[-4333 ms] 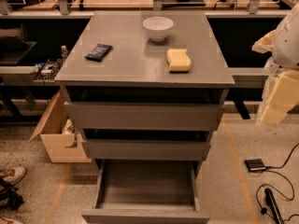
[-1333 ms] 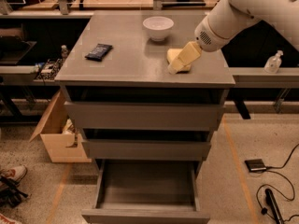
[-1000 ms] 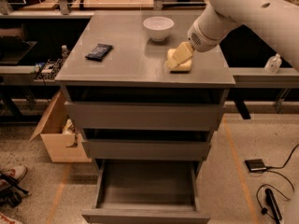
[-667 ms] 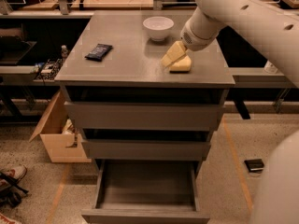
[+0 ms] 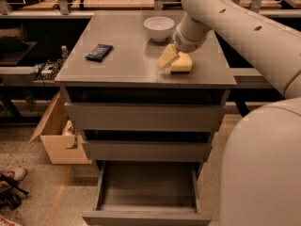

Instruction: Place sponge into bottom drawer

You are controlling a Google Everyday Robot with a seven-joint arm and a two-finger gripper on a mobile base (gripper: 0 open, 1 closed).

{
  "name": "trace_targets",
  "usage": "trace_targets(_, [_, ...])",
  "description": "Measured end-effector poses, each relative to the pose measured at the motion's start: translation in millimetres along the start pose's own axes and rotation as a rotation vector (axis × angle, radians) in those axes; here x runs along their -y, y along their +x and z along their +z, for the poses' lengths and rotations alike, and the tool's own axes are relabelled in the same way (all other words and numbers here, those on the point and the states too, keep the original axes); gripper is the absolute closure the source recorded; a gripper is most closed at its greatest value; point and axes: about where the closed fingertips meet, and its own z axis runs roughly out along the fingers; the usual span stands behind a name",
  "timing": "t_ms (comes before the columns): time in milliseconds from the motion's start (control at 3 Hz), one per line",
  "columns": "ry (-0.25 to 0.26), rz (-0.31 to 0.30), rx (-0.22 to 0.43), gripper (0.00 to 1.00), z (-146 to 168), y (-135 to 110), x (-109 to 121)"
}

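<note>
The pale yellow sponge lies on the grey cabinet top, near its front right, just in front of the white bowl. My gripper reaches down from the upper right and is at the sponge's left side, touching or nearly touching it, with a yellowish pad low against the cabinet top. The bottom drawer is pulled out and open, and its grey inside shows nothing in it.
A black packet lies on the cabinet's left side. The middle drawer stands slightly out and the top drawer does too. A cardboard box and shoes are on the floor at left. My white arm fills the right.
My arm has swung in from the right and lowered onto the cabinet top. The gripper has moved left across the sponge to its left side. The sponge has stayed in place.
</note>
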Motion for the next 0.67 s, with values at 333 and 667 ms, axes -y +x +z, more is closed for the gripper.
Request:
trace_targets(333, [-0.008, 0.009, -0.016, 0.38, 10.6, -0.7, -1.5])
trace_targets(667, [-0.009, 0.018, -0.025, 0.62, 14.1, 0.6, -1.0])
